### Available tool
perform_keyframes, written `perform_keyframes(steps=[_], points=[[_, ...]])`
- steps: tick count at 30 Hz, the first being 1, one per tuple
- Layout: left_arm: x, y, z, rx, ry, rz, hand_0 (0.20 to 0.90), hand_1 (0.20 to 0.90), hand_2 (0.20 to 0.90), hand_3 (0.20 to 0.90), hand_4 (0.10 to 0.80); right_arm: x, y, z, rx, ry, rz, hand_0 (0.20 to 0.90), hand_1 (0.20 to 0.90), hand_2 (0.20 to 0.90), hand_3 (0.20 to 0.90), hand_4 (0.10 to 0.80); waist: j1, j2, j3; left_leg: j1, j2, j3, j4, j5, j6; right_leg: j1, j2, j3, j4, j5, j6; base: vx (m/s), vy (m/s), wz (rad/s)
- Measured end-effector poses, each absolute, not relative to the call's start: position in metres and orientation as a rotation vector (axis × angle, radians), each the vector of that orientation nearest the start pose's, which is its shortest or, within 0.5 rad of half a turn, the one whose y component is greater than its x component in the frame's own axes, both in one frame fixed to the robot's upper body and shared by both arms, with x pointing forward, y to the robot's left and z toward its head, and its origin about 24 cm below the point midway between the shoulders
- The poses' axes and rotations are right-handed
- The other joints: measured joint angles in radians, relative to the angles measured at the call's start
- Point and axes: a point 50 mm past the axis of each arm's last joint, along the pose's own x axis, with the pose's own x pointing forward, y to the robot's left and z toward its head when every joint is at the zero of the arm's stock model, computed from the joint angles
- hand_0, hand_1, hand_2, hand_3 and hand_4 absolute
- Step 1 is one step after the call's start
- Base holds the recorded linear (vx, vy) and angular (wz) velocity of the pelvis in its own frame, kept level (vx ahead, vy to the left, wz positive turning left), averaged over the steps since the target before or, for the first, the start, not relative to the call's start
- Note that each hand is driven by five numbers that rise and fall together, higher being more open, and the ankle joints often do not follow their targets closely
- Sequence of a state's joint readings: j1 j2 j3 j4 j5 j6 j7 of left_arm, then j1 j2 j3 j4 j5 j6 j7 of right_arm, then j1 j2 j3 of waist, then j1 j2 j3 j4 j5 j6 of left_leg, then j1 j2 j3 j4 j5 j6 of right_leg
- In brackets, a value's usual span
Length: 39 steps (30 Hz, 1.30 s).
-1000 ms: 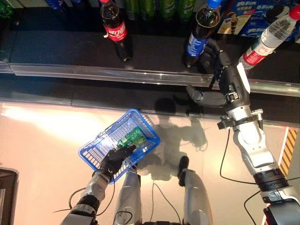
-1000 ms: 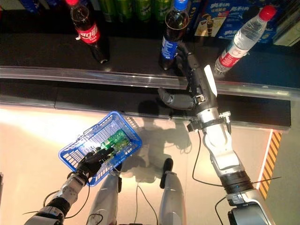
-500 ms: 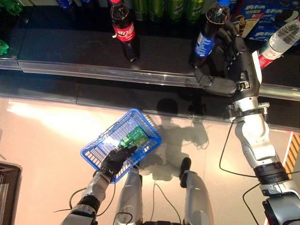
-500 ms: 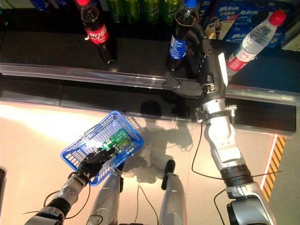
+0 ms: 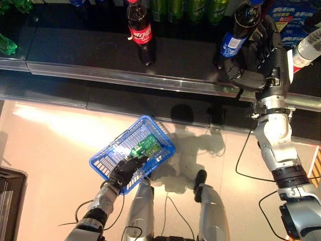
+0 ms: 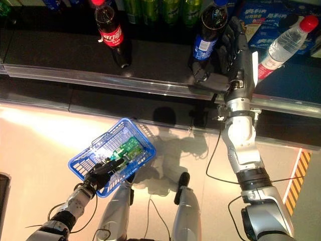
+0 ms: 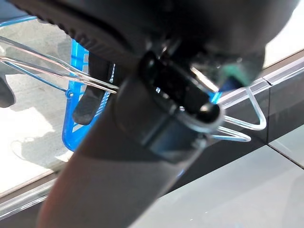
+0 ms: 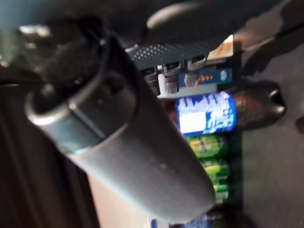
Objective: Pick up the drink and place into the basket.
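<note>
Dark shelving (image 5: 75,50) edged by a silver rail holds the blue-labelled dark cola bottle (image 6: 206,37); the right hand (image 6: 231,52) flanks it, fingers wide, not yet closed. Below, over pale floor, the left hand (image 5: 125,170) grips the blue wire basket's (image 5: 108,160) metal handles.

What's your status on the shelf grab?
Right robot hand open around blue-label cola bottle, not closed. Left robot hand gripping blue basket; green bottle inside. Nothing blocking.
</note>
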<state>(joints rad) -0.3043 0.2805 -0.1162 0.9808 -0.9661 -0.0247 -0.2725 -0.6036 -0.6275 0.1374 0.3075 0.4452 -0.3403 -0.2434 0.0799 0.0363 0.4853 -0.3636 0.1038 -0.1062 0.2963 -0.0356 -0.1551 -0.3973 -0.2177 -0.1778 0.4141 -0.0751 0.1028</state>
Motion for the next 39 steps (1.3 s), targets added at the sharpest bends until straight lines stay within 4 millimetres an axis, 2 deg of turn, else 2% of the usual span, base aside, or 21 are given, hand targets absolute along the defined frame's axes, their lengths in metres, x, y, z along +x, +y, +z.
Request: perform_keyframes(steps=[10, 18, 29, 35, 39], points=[[0.261, 0.209, -0.07, -0.639, 0.509, 0.053, 0.3, 0.3, 0.3, 0.2, 0.1, 0.337, -0.235, 0.209, -0.102, -0.597, -0.16, 0.9, 0.9, 0.9, 0.9, 0.8, 0.001, 0.0, 0.0, 0.0, -0.007, -0.007, -0.001, 0.001, 0.002, 0.004, -0.006, -0.006, -0.001, 0.0, 0.0, 0.0, 0.0, 0.01], [0.262, 0.208, -0.069, -0.637, 0.507, 0.049, 0.3, 0.3, 0.3, 0.2, 0.1, 0.353, -0.246, 0.21, -0.103, -0.529, -0.211, 0.9, 0.9, 0.9, 0.9, 0.8, 0.007, 0.004, 0.002, 0.0, -0.008, -0.01, -0.006, 0.003, 0.004, 0.005, -0.007, -0.009, -0.004, 0.001, 0.001, 0.0, 0.0, 0.0], [0.266, 0.201, -0.067, -0.617, 0.516, 0.009, 0.3, 0.3, 0.3, 0.2, 0.1, 0.372, -0.249, 0.216, -0.115, -0.432, -0.208, 0.9, 0.9, 0.9, 0.9, 0.8, 0.041, 0.012, 0.008, 0.009, -0.016, -0.013, -0.016, 0.008, 0.009, 0.027, -0.013, -0.015, -0.026, 0.007, 0.011, 0.001, -0.003, 0.02], [0.266, 0.201, -0.067, -0.616, 0.519, 0.005, 0.3, 0.3, 0.3, 0.2, 0.1, 0.376, -0.255, 0.222, -0.133, -0.416, -0.219, 0.9, 0.9, 0.9, 0.9, 0.8, 0.054, 0.012, 0.008, 0.013, -0.019, -0.025, -0.017, 0.008, 0.009, 0.044, -0.018, -0.035, -0.035, 0.009, 0.013, 0.007, -0.005, 0.05], [0.267, 0.2, -0.066, -0.617, 0.519, 0.003, 0.3, 0.3, 0.3, 0.2, 0.1, 0.38, -0.252, 0.227, -0.145, -0.41, -0.209, 0.9, 0.9, 0.9, 0.9, 0.8, 0.056, 0.012, 0.008, 0.013, -0.022, -0.028, -0.017, 0.009, 0.01, 0.047, -0.02, -0.037, -0.036, 0.009, 0.013, 0.002, -0.004, 0.02]])
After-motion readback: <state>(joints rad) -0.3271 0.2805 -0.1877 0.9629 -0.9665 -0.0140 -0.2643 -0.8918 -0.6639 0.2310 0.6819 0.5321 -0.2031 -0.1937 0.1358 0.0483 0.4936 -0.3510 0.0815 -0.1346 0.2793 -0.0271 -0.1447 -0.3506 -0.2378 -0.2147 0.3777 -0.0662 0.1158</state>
